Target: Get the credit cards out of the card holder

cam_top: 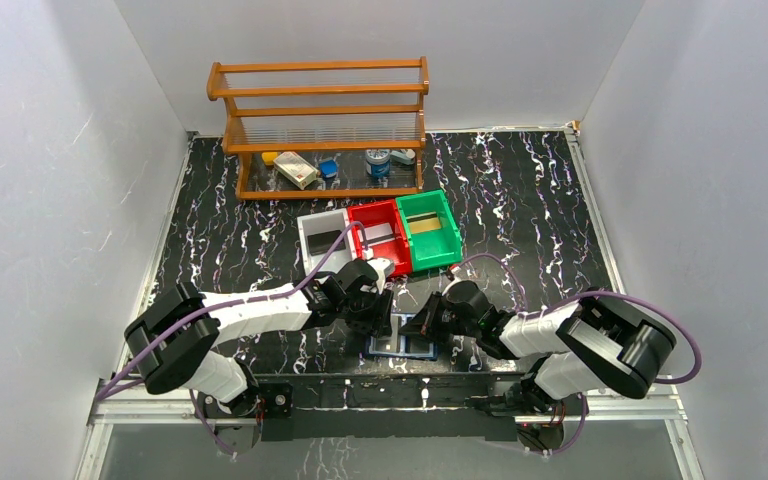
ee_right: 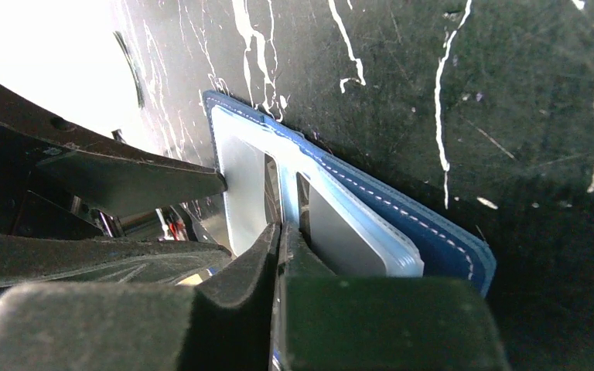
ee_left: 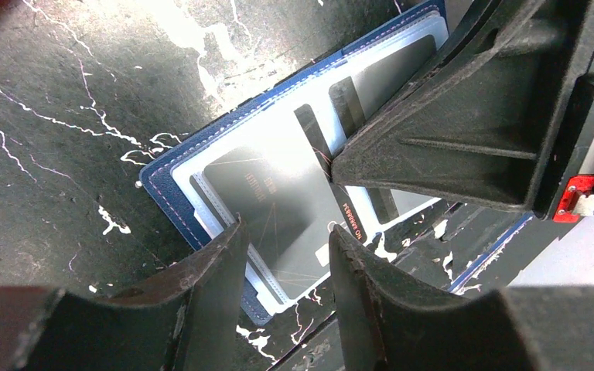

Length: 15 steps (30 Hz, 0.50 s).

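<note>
Shows card holder (cam_top: 401, 346) open on counter (cam_top: 260, 230), near edge, some cards (ee_left: 278, 205) inside sleeves (ee_left: 198, 202), others out in the bins. Holds left pincer (ee_left: 286, 230) spread astride one card, right pincer (ee_right: 281, 232) pressed together at holder's middle. Judged partly done, more pulling ahead.

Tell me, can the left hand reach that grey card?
Probably yes: the left hand is open, fingers either side of the grey card in the card holder; the right hand presses farther along, clear of it.
</note>
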### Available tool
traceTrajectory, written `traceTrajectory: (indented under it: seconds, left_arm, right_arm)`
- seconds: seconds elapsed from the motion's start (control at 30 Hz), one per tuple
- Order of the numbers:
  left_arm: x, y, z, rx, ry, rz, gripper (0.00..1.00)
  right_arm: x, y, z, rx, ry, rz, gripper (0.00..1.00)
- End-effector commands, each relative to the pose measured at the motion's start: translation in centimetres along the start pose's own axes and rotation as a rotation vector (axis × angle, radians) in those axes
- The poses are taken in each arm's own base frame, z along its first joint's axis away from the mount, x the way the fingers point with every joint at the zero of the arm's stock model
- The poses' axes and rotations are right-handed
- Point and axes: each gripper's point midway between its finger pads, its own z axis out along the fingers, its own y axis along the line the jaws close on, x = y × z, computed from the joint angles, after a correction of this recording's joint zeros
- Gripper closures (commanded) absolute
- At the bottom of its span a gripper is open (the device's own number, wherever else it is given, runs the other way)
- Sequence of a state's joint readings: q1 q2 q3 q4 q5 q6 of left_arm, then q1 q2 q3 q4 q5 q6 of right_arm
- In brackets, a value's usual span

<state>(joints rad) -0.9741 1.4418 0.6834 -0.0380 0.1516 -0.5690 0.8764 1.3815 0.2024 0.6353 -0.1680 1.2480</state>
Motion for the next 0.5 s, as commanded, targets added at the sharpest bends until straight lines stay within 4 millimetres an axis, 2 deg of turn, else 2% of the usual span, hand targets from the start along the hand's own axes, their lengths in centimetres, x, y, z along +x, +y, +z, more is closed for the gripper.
traceTrajectory:
  seconds: [0.0, 0.07, 0.47]
  left_arm:
    - [2.6, 0.6, 0.2, -0.005, 0.083, -0.013, 0.59]
    - [2.6, 0.8, 0.2, -0.016, 0.081, -0.01, 0.59]
    - [2.7, 1.4, 0.1, -0.048, 0.085, -0.002, 0.59]
  right_arm:
    - [-0.5, 2.9, 0.3, -0.089, -0.007, -0.04, 0.97]
    - [-0.6, 2.6, 0.1, -0.078, -0.017, -0.034, 1.0]
    - [-1.9, 0.5, -1.9, 0.003, -0.12, -0.016, 1.0]
